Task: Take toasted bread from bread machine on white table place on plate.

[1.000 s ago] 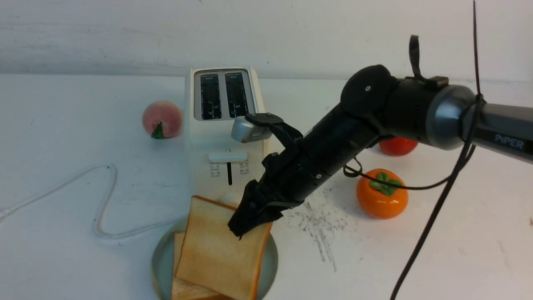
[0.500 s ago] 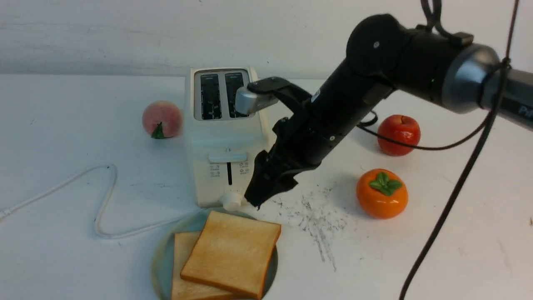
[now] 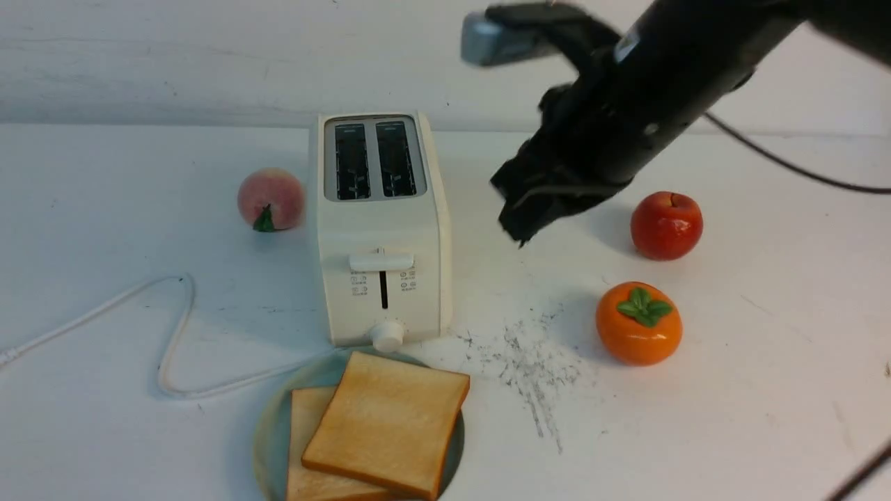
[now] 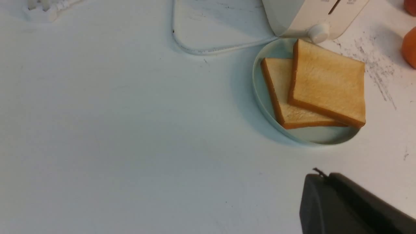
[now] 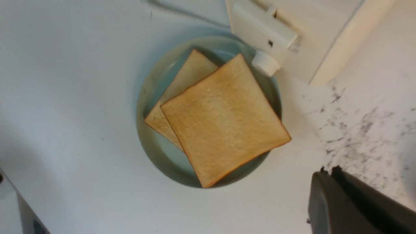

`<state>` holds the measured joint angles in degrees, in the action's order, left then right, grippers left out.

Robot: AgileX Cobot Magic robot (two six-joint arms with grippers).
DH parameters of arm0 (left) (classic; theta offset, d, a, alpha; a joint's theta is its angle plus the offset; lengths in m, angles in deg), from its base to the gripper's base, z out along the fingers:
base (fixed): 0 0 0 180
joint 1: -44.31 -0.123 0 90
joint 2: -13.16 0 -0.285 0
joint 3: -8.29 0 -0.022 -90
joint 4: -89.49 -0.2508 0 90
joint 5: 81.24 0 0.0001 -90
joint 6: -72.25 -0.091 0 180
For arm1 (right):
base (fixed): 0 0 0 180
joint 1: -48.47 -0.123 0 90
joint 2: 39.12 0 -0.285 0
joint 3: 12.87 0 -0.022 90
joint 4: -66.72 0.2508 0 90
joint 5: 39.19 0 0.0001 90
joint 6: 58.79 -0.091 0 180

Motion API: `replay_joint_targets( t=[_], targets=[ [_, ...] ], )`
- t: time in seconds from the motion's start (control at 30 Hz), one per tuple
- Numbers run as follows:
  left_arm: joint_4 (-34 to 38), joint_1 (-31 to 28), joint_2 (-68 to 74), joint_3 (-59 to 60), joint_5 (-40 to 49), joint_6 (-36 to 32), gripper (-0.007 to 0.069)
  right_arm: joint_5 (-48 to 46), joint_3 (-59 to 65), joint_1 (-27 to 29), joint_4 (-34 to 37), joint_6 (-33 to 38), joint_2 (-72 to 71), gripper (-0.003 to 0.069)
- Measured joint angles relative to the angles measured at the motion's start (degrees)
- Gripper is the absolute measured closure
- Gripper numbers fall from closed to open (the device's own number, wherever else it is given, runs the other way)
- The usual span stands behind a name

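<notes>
Two slices of toasted bread lie overlapped on the plate [image 3: 268,433], the upper slice [image 3: 386,424] partly covering the lower slice [image 3: 304,445]. They also show in the right wrist view [image 5: 224,122] and the left wrist view [image 4: 326,83]. The bread machine [image 3: 379,229] stands just behind the plate with both slots empty. My right gripper [image 3: 521,233] is shut and empty, high in the air to the right of the bread machine; its tips show in the right wrist view [image 5: 328,172]. My left gripper [image 4: 320,175] is shut and empty above the white table [image 4: 113,130], apart from the plate.
A peach [image 3: 271,198] sits left of the bread machine. A red apple [image 3: 666,225] and an orange persimmon [image 3: 638,322] sit to its right. The white cord [image 3: 167,334] loops at the left. Black scuff marks [image 3: 536,362] lie right of the plate.
My right gripper has let go of the upper slice, which has dropped flat onto the plate. The gripper has risen up and to the right, away from the plate.
</notes>
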<state>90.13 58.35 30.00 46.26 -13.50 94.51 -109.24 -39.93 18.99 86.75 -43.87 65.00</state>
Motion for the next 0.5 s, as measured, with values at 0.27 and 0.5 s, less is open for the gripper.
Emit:
replay_joint_targets(
  t=[0.27,0.5],
  targets=[
    [0.0,0.0,0.0,0.78,-5.84,0.0,0.0638,2.1,3.26,0.0,-7.46,-6.7,-23.47,0.0664],
    [2.63,0.0,0.0,7.44,-15.76,0.0,0.0638,19.8,31.61,0.0,-19.68,-17.64,-53.24,0.0664]
  ],
)
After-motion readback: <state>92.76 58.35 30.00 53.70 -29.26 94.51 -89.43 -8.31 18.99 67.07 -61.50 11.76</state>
